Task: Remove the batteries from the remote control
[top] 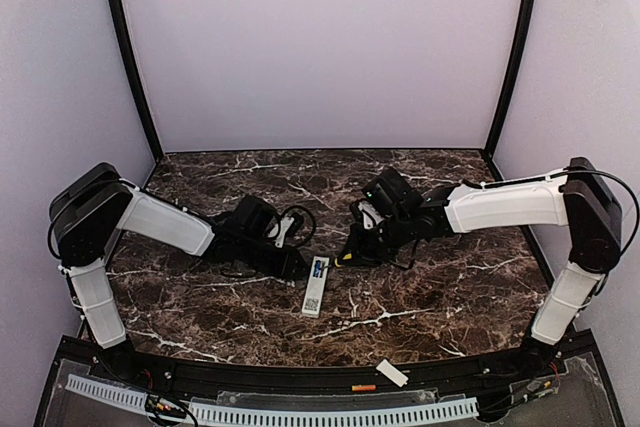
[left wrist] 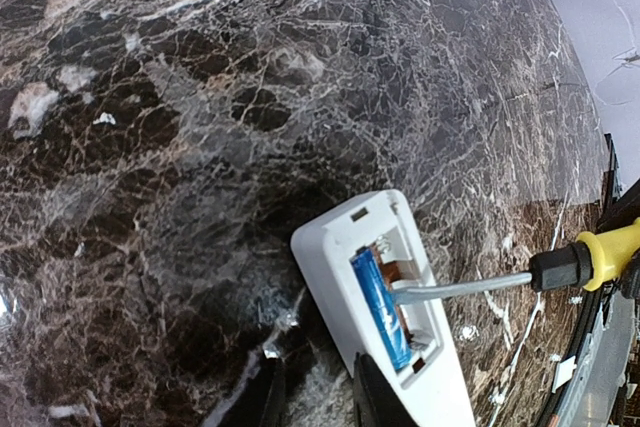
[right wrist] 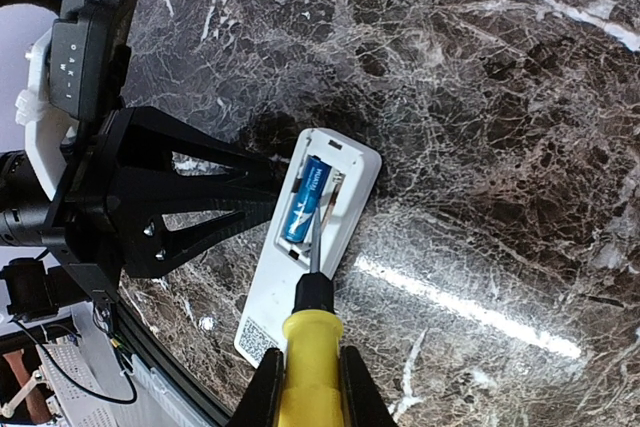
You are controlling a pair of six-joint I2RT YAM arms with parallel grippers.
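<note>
The white remote control (top: 316,287) lies back-up on the marble table (top: 430,287), battery bay open. A blue battery (right wrist: 303,199) sits in one slot; the slot beside it is empty. My right gripper (right wrist: 308,387) is shut on the yellow-handled screwdriver (right wrist: 312,347), whose tip rests in the empty slot against the blue battery. The shaft (left wrist: 460,289) also shows in the left wrist view. My left gripper (left wrist: 315,397) is open and holds nothing, one finger (left wrist: 375,397) against the remote's long edge (left wrist: 335,297). An orange battery (top: 363,387) lies on the front ledge.
The short white cover plate (top: 391,374) lies on the front ledge beside the orange battery. A QR sticker (right wrist: 258,337) marks the remote's near end. Both arms meet at the table's middle, and light walls enclose the sides and back.
</note>
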